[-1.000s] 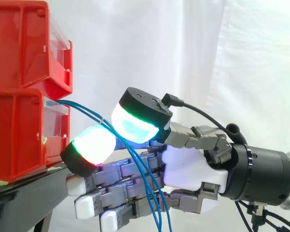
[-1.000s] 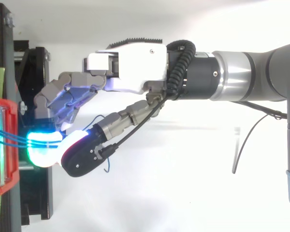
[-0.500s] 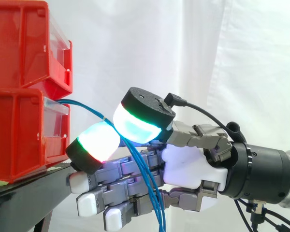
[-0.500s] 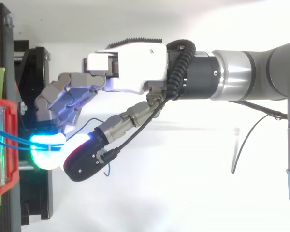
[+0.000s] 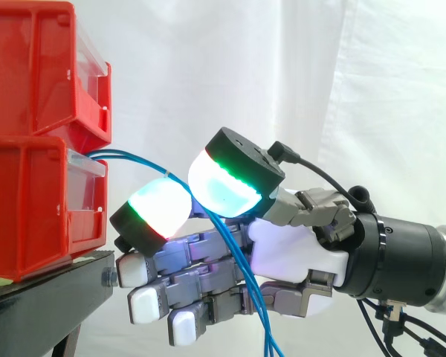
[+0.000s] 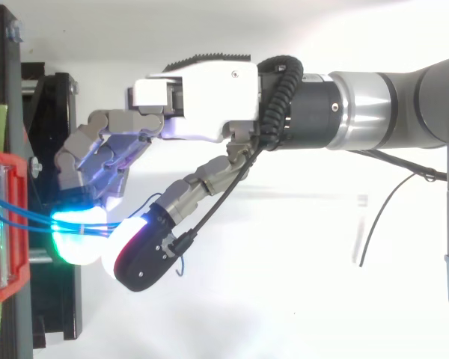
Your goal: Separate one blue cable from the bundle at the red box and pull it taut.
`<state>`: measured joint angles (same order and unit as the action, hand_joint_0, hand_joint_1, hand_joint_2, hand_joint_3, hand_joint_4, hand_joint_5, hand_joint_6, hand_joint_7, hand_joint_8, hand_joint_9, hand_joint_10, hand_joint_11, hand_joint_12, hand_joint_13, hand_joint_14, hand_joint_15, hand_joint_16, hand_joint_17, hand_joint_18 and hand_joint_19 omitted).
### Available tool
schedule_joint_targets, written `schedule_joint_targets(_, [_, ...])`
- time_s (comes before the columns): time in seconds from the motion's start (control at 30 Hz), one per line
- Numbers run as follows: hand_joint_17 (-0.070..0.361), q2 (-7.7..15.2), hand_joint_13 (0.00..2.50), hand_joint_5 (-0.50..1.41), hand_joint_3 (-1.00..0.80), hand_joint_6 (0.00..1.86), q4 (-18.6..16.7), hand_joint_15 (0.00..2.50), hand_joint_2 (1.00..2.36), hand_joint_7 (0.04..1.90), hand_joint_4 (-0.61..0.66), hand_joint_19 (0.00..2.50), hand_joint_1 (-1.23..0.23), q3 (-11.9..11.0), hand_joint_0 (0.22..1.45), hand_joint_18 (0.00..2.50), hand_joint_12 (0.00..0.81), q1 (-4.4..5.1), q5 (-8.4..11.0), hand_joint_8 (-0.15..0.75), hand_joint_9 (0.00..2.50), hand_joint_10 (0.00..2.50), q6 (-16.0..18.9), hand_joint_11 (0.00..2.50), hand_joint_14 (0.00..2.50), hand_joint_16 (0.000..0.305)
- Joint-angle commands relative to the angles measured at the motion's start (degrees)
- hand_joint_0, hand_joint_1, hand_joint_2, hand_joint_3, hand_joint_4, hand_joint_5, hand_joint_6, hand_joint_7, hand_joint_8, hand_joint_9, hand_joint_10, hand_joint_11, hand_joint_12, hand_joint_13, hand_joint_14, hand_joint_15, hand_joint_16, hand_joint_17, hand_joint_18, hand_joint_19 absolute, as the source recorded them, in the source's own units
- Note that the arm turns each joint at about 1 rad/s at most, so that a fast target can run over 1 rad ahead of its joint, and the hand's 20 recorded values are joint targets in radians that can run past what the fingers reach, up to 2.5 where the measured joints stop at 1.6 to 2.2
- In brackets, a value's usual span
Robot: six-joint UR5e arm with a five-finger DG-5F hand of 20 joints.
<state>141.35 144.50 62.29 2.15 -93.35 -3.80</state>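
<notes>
In the foreground, the hand: we are seeing it reaching in from the right, with the thumb's glowing pad and a finger's glowing pad pressing together while the other fingers are lying straight below them.
Pads: they are clamping on the blue cables. More than one strand is running into the pinch, so we are judging that no single strand is being isolated yet.
Blue cables: they are coming out of the front of the lower red box, arching across the gap to the pads, then hanging down past the palm and off the bottom of the side view.
Black stand: it is carrying the lower red box, with an upper red box sitting on top.
White curtain: it is hanging behind everything.
Progress: we are taking the grasp as done. Separating one strand and tightening it are remaining, since the span from box to pads is bowing rather than running straight.
Change: against the picture a second ago, the hand is sitting farther from the lower red box and a little higher. The cable span between box and pads is longer, and in the top view the thumb's pad is standing farther out from the stand.
</notes>
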Motion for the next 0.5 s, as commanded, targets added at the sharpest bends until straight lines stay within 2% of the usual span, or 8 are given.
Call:
schedule_joint_targets(0.0, [0.119, -0.02, 0.79, -0.2, -0.5, 0.94, 0.61, 0.49, 1.0, 0.86, 0.17, 0.63, -0.82, -0.59, 0.7, 0.82, 0.386, -0.22, -0.69, 0.342, 0.71, 0.02, 0.02, 0.71, 0.02, 0.053])
schedule_joint_targets(0.3, [0.121, -0.02, 0.81, -0.19, -0.5, 0.93, 2.28, 0.51, 1.0, 0.85, 0.19, 0.66, -0.81, -1.12, 0.57, 0.84, 0.391, -0.4, -1.22, 0.348, 0.73, 0.01, 0.02, 0.72, 0.02, 0.054])
schedule_joint_targets(0.47, [0.126, -0.02, 0.83, -0.19, -0.5, 0.92, 2.37, 0.51, 1.0, 0.83, 0.19, 0.67, -0.71, -1.12, 0.52, 0.86, 0.404, -0.4, -1.22, 0.36, 0.75, 0.01, 0.02, 0.71, 0.02, 0.056])
